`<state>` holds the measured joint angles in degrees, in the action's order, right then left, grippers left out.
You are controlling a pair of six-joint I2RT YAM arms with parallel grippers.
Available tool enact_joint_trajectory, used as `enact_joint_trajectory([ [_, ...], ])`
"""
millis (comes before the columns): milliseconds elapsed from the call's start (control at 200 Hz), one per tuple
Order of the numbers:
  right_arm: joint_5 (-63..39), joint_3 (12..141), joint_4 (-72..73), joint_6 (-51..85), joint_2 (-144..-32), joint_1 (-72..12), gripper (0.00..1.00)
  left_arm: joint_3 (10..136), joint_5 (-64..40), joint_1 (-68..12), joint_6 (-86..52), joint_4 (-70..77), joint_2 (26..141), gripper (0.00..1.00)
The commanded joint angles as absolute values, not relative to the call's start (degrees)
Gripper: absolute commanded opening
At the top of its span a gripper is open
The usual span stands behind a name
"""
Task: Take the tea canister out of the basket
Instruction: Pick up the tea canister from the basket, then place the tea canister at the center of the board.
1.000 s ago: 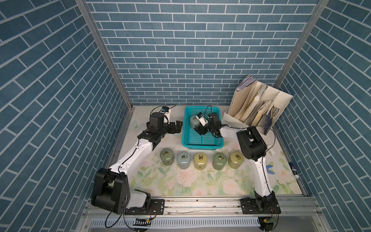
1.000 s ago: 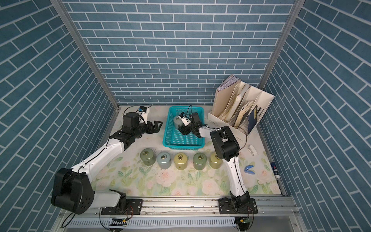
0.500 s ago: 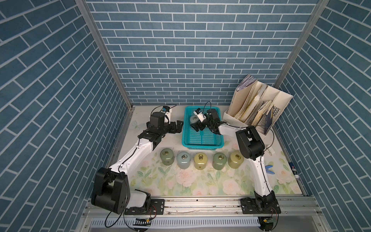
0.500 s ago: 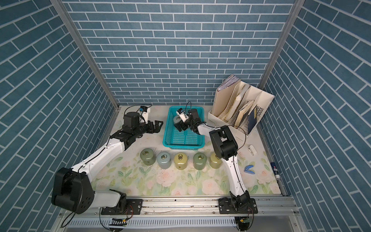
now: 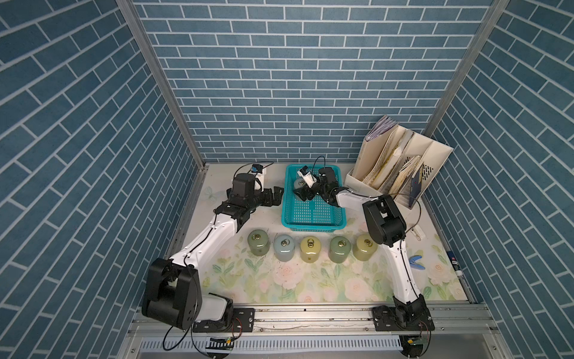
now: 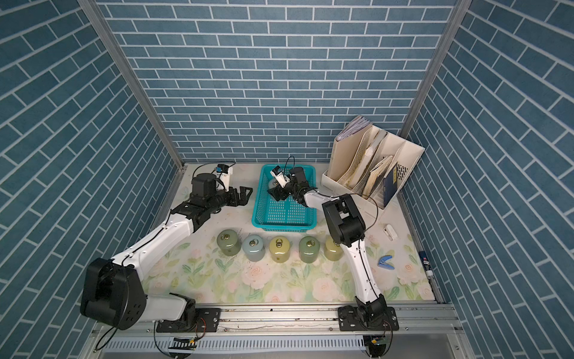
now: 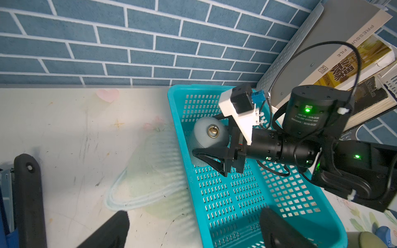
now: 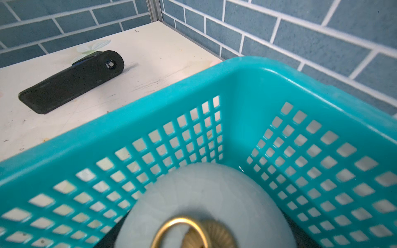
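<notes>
Blue-brick walls behind, I have the right gripper (image 7: 204,135) pinching the tea canister (image 8: 206,193), upper left inside the basket (image 5: 313,224) in both top views, ready to lift it out; left gripper (image 5: 278,196) spread, parked clear.

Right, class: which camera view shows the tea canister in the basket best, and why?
The left wrist view: the tea canister shows nearly whole, lid ring included, in a corner of the basket. The right wrist view catches only its blurred top. In both top views the right arm covers most of it.
</notes>
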<state>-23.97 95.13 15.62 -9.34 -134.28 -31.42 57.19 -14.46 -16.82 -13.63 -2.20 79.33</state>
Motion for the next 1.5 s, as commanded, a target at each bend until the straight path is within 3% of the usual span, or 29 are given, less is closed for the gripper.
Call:
enact_joint_trajectory([
  [0,-24.7,90.7,14.2,-9.3,-129.0,-31.2,0.42,58.3,-15.3,-17.3,-13.6,-1.4,80.3,1.00],
  [165,-25.5,87.1,11.8,-11.9,-120.3,-31.2,0.26,58.8,-17.1,-17.4,-14.1,-0.8,80.7,1.00],
  [290,-27.5,87.0,8.6,-12.0,-115.2,-31.2,0.00,58.1,-17.0,-17.6,-14.3,0.2,78.2,1.00],
  [595,-26.5,88.2,6.4,-12.8,-106.1,-37.7,0.00,59.9,-3.7,-16.2,-14.8,-6.6,70.6,1.00],
  [865,-25.8,91.7,6.3,-12.2,-106.1,-48.7,0.00,61.5,-5.2,-4.5,-18.4,-10.1,68.2,1.00],
  [1135,-24.2,95.9,8.1,-11.1,-113.3,-57.8,0.00,62.4,-7.2,8.4,-20.9,-12.2,66.9,1.00],
  [1495,-19.5,111.5,4.3,-9.9,-130.3,-65.2,0.00,62.0,-8.3,15.0,-19.3,-13.6,67.3,1.00],
])
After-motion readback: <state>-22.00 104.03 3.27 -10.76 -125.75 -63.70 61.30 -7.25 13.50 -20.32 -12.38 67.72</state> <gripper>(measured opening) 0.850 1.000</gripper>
